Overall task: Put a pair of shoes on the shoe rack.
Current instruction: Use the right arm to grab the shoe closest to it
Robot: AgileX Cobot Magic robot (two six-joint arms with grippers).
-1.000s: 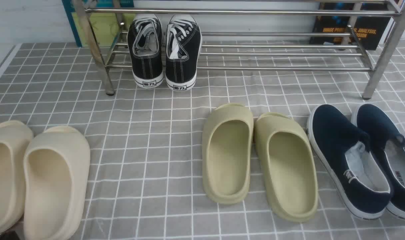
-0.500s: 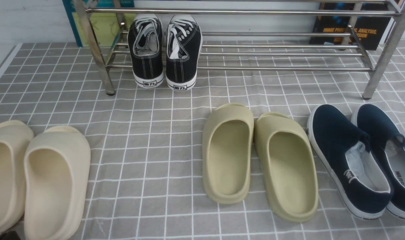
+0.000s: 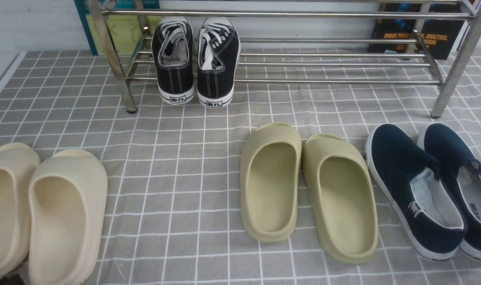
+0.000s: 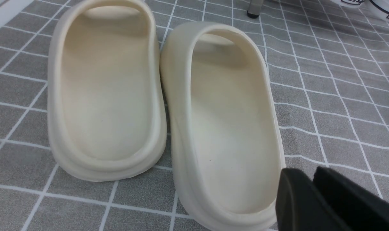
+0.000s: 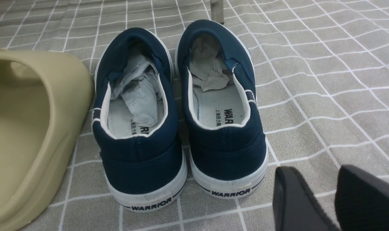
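The pair of shoes, two navy-blue slip-ons with white soles, stands side by side on the grey checked cloth at the front right, one shoe (image 3: 411, 186) just left of the other (image 3: 458, 174). In the right wrist view their heels face me, left shoe (image 5: 136, 106) and right shoe (image 5: 220, 96), both stuffed with paper. My right gripper (image 5: 316, 175) hovers open behind and beside the right shoe's heel, holding nothing. The shoe rack (image 3: 323, 81) of silver tubes runs across the back. My left gripper (image 4: 308, 175) is shut and empty by a cream slide's heel.
Black lace-up sneakers (image 3: 195, 63) sit on the left of the rack's low shelf. Olive slides (image 3: 304, 186) lie at the centre, right next to the navy pair. Cream slides (image 3: 46, 213) lie at the front left. The rack's right leg (image 3: 446, 87) stands just beyond the navy shoes.
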